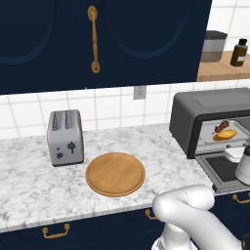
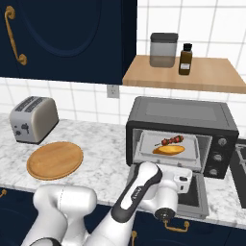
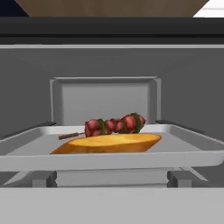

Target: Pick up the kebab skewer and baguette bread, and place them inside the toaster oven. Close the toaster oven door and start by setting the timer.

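Your worktop (image 1: 29,190): white marble look, grey veins, smooth. Board (image 1: 115,174): round, wood, matt. Toaster (image 1: 65,137): brushed silver metal. Oven (image 2: 182,115): dark grey, matt shell; your tray (image 3: 26,146) inside: pale grey, smooth metal look. Bread (image 3: 107,143): golden, slightly glossy crust. Skewer (image 3: 114,125): glossy red chunks on a thin brown stick. Cabinets (image 1: 49,44): dark blue, brass-look handles. Shelf (image 2: 192,74): light wood.
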Motion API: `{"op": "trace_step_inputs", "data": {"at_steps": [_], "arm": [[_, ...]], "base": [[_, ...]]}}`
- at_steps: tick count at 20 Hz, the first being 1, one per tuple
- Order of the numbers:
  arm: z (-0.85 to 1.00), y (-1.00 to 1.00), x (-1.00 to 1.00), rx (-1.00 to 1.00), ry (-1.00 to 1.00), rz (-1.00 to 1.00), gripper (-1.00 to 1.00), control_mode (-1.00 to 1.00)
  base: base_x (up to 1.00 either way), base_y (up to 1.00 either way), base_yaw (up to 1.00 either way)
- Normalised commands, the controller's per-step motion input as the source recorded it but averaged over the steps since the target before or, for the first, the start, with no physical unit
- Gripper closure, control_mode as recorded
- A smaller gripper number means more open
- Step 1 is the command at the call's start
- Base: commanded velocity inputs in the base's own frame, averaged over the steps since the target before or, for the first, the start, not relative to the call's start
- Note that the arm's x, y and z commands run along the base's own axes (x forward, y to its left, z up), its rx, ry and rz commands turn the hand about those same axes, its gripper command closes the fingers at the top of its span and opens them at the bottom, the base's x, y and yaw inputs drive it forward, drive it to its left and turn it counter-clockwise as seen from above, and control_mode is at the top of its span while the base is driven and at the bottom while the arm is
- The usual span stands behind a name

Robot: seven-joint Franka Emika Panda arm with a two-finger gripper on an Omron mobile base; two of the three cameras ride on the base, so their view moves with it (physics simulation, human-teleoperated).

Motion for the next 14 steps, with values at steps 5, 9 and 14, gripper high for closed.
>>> {"op": "trace_step_inputs", "data": {"at_steps": [5,9,14], "arm": [[-0.06,0.0,0.28,0.01,0.03,0.0,-1.0,-1.0],[0.0,0.0,0.32,0.0,0.03,0.0,-1.0,-1.0],[0.0,0.0,0.19,0.0,0.04,0.0,-1.0,-1.0]], "base": [[0.0,0.0,0.0],[0.0,0.0,0.0],[0.0,0.0,0.0]]}}
